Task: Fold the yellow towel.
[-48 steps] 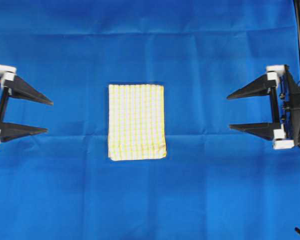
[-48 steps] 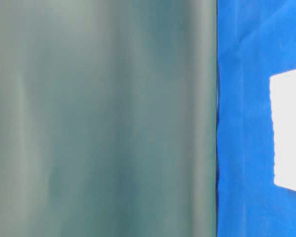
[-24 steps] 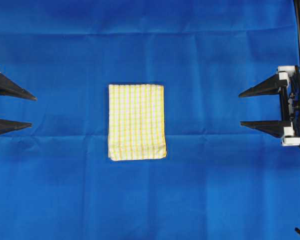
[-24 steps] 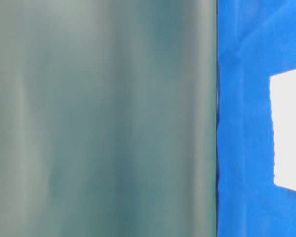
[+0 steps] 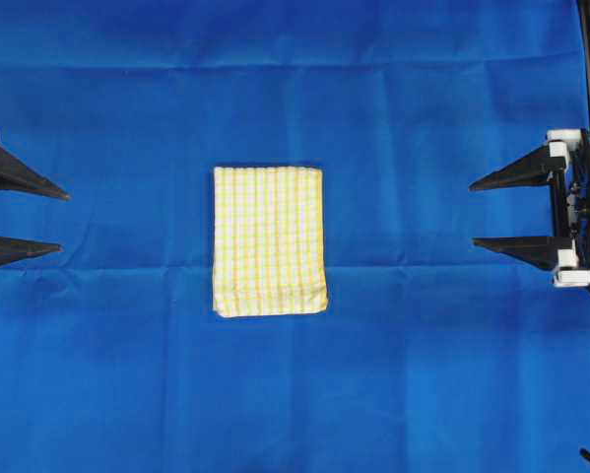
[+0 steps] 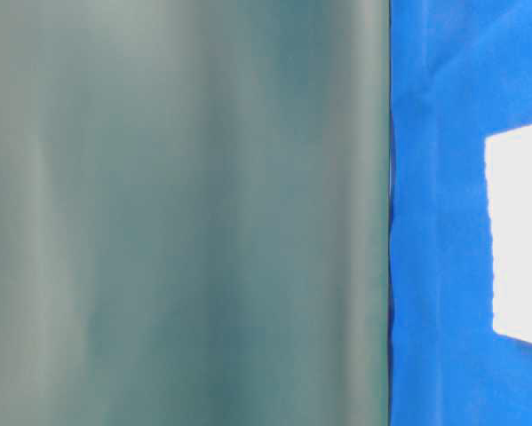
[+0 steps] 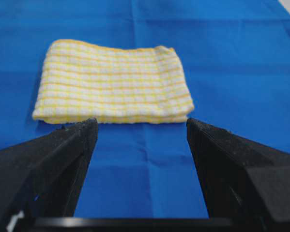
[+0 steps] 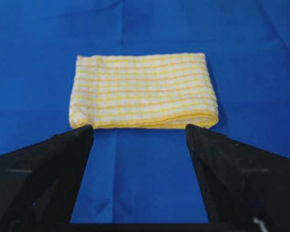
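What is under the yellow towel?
The yellow towel lies flat on a big blue cloth, which spreads out on all sides of it. The part of the blue cloth right beneath the towel is covered, so nothing there can be seen.

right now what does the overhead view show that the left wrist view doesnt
Only the overhead view shows both grippers, left and right, open and well apart from the yellow towel. Only the left wrist view shows the towel's stacked layers along its near edge, seen between two black fingers. Both show the folded towel lying flat on the blue cloth.
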